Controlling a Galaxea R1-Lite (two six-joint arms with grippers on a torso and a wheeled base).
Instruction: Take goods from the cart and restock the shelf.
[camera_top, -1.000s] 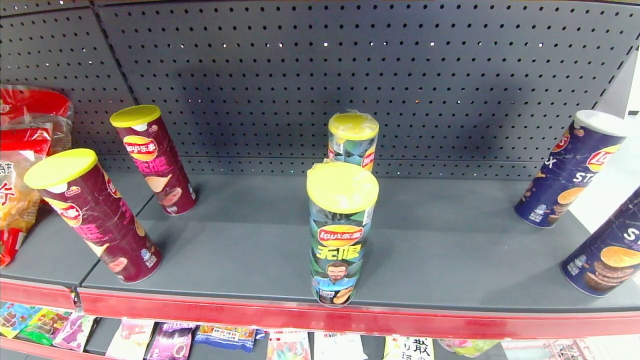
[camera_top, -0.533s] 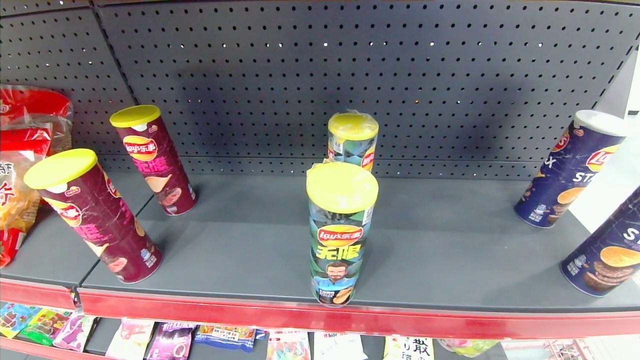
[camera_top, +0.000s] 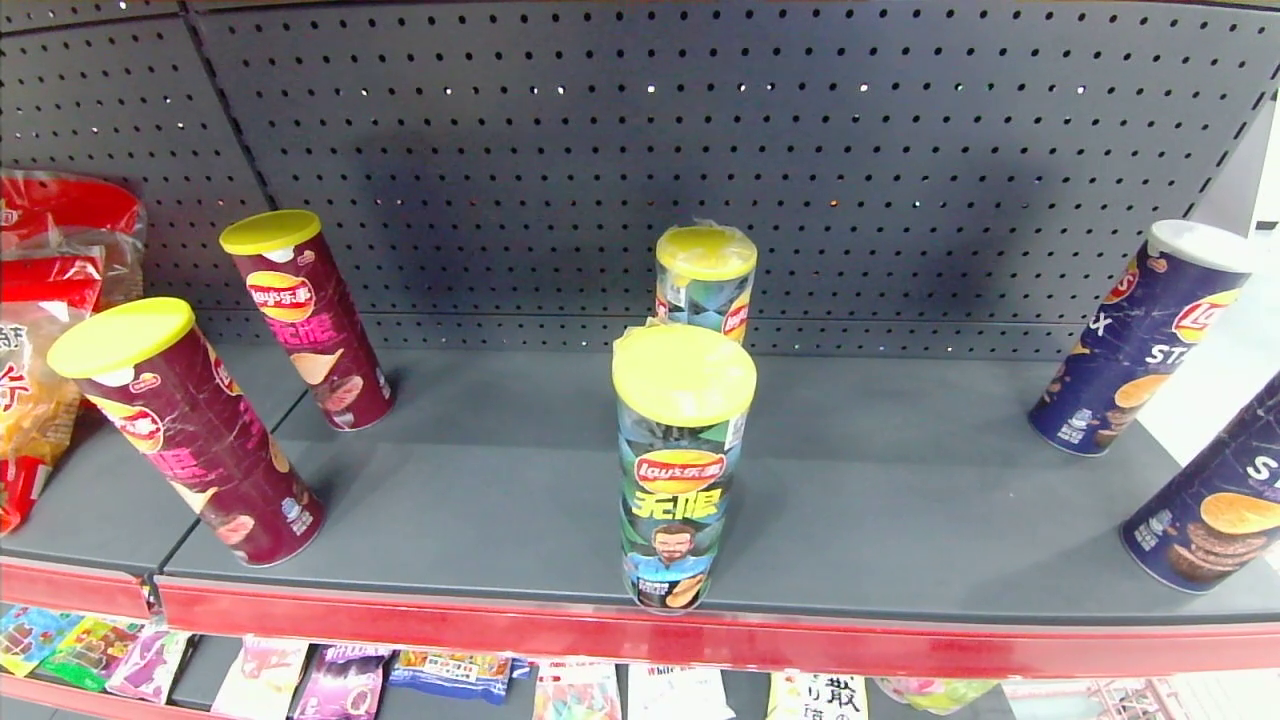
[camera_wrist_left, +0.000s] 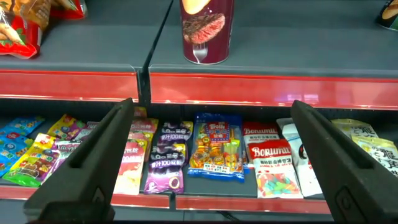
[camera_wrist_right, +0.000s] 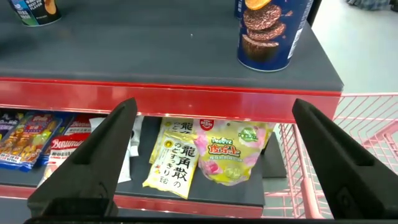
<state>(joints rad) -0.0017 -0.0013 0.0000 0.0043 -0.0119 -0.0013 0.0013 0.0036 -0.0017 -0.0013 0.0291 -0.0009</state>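
Observation:
On the grey shelf (camera_top: 900, 500) stand two green cans with yellow lids, one at the front (camera_top: 683, 465) and one behind it (camera_top: 705, 280). Two maroon cans (camera_top: 190, 430) (camera_top: 305, 315) lean at the left, two navy cans (camera_top: 1140, 340) (camera_top: 1210, 500) at the right. My left gripper (camera_wrist_left: 211, 104) is open and holds nothing, in front of the shelf's red front edge (camera_wrist_left: 261, 90) below a maroon can (camera_wrist_left: 206, 31). My right gripper (camera_wrist_right: 214, 104) is open too, before the red edge (camera_wrist_right: 186, 99) near a navy can (camera_wrist_right: 270, 34).
A pink wire cart (camera_wrist_right: 348, 155) stands beside the shelf's right end. Red snack bags (camera_top: 50, 300) fill the shelf's left end. The lower shelf holds several snack packets (camera_wrist_left: 214, 146) (camera_wrist_right: 180, 158). Bare shelf floor lies between the can groups.

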